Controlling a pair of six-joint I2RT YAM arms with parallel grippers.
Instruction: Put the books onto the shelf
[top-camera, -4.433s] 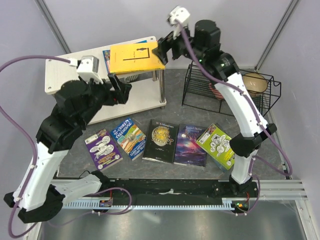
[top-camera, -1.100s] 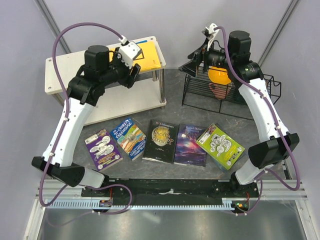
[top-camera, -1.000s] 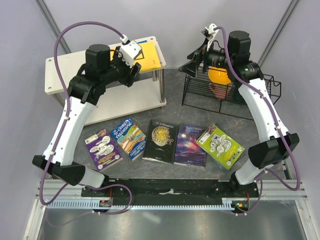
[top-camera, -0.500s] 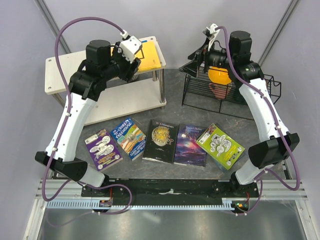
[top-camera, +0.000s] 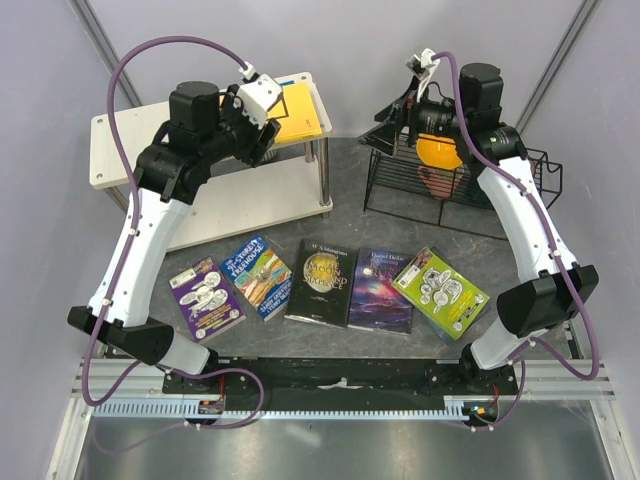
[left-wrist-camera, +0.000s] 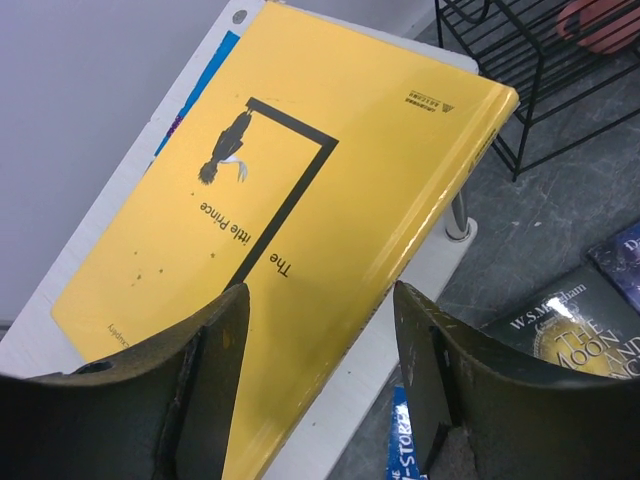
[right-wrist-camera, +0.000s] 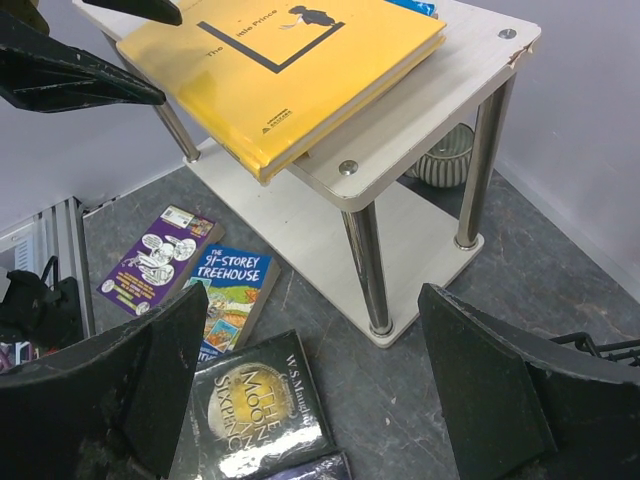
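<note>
Up on the shelf (top-camera: 115, 150), the yellow book (left-wrist-camera: 330, 200) lies flat at the top board's right end, its long axis along the board (foot edge toward the wire rack (top-camera: 470, 190)). One corner juts past the front edge, and bare board stretches leftward. The left tool (left-wrist-camera: 322, 295) hovers spread above the book, gripping nothing. The right tool (right-wrist-camera: 315, 295) gapes wide near the rack. Five more books (top-camera: 322, 280) lie in a row on the tabletop (top-camera: 400, 225).
</note>
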